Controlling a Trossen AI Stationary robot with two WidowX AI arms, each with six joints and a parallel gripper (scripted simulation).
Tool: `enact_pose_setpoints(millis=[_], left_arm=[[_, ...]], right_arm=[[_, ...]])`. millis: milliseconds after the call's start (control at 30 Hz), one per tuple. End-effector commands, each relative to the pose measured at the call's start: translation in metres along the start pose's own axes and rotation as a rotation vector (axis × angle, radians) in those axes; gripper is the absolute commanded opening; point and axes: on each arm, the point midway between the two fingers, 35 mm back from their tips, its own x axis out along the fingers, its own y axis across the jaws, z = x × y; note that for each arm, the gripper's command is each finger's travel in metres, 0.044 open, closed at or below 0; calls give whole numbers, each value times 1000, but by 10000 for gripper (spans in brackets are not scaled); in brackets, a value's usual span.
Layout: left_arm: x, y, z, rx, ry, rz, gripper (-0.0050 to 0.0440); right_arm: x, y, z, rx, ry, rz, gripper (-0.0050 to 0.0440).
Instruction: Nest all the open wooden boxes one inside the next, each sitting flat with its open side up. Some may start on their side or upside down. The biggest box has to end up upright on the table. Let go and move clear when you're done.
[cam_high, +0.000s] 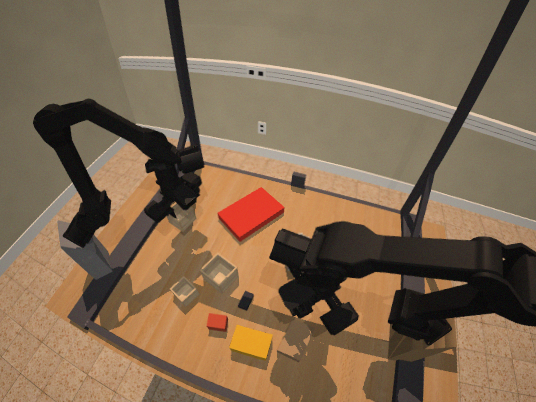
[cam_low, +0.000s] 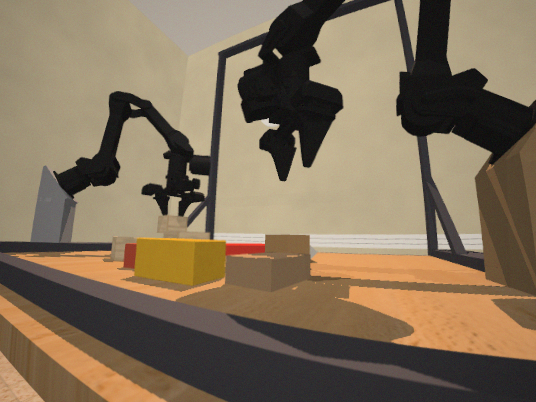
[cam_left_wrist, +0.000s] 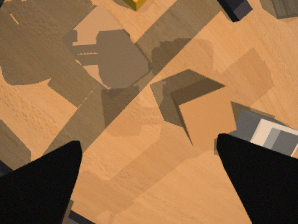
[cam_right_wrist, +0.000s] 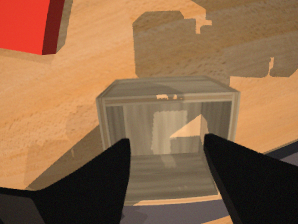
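Observation:
My right gripper (cam_high: 173, 211) (cam_low: 173, 214) (cam_right_wrist: 167, 143) has its fingers inside a beige open box (cam_high: 184, 220) (cam_low: 172, 224) (cam_right_wrist: 170, 89), holding it above the table from within, opening toward the wrist camera. A larger beige box (cam_high: 219, 272) (cam_low: 200, 235) and a smaller one (cam_high: 184, 291) (cam_low: 118, 249) stand open side up. My left gripper (cam_high: 318, 322) (cam_low: 295, 173) (cam_left_wrist: 150, 145) is open and empty, high above the table. Below it are a tan box (cam_low: 287, 245) (cam_left_wrist: 210, 117) and another tan box (cam_high: 294, 345) (cam_low: 267, 272) (cam_left_wrist: 120, 62); I cannot tell their openings.
A large red block (cam_high: 251, 213) (cam_right_wrist: 25, 25) lies behind the larger beige box. A yellow block (cam_high: 251, 342) (cam_low: 165, 261), a small red block (cam_high: 217, 322) and a small black block (cam_high: 245, 300) (cam_left_wrist: 235, 7) lie nearer the front. A grey-white object (cam_left_wrist: 267, 134) lies beside one tan box.

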Motion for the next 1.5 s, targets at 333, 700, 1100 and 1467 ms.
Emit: enact_pose_setpoints(millis=[333,700,1100,1467], left_arm=[[-4,-1,1,0,-8,-13,400],[-4,-1,1,0,-8,-13,400],[-4,-1,1,0,-8,-13,400],[-4,-1,1,0,-8,-13,400]], right_arm=[[0,4,35,-33,2,-55,285],[0,-1,65,-43,13,-92,285],[-3,-9,98,-44,35,-103,285],[-12,-23,137,-34,43,-85,285]])
